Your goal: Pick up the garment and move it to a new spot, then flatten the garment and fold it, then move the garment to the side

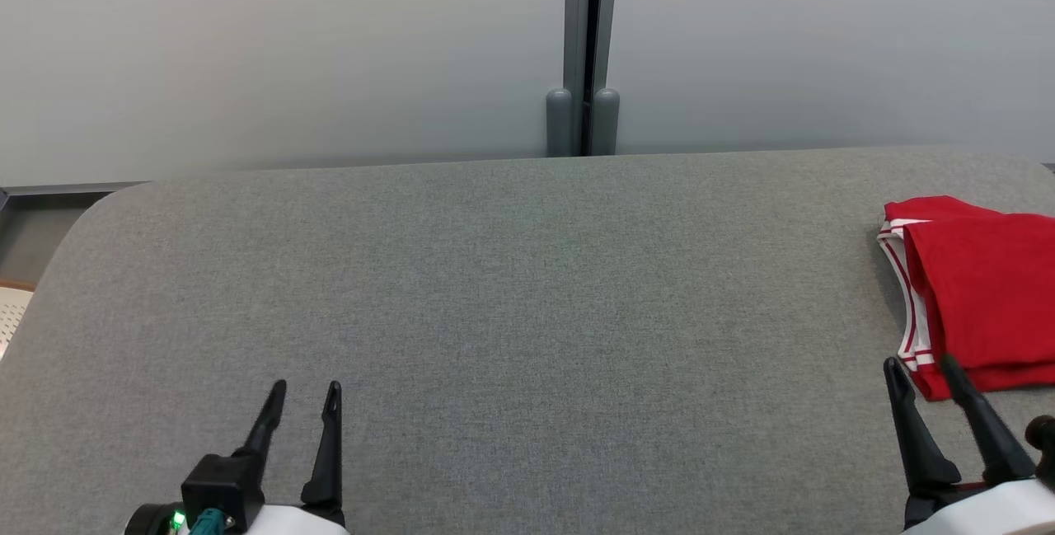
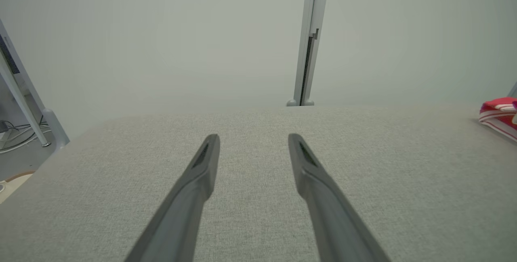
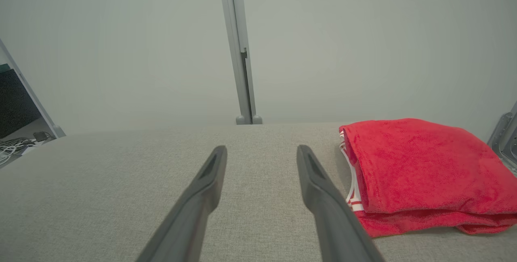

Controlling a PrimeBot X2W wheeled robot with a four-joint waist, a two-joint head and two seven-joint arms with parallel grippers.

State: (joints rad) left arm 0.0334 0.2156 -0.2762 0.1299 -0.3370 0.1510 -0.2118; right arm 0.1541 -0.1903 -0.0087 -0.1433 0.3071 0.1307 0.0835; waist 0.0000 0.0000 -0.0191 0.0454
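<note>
Both jaws apart; garment (image 1: pixel 985 296) folded, R side.

A grey cloth-covered table (image 1: pixel 494 288) fills the lower two thirds of the head view, its far corners rounded. Across the top stands a pale wall (image 1: pixel 247 49), split at centre by a grey post (image 1: pixel 575 24). Cables (image 2: pixel 16 135) lie at the left wrist view's left edge.

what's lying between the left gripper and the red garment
The stretch is bare grey table surface, as the head view shows: left gripper low left, red garment far right, right gripper just short of it.
</note>
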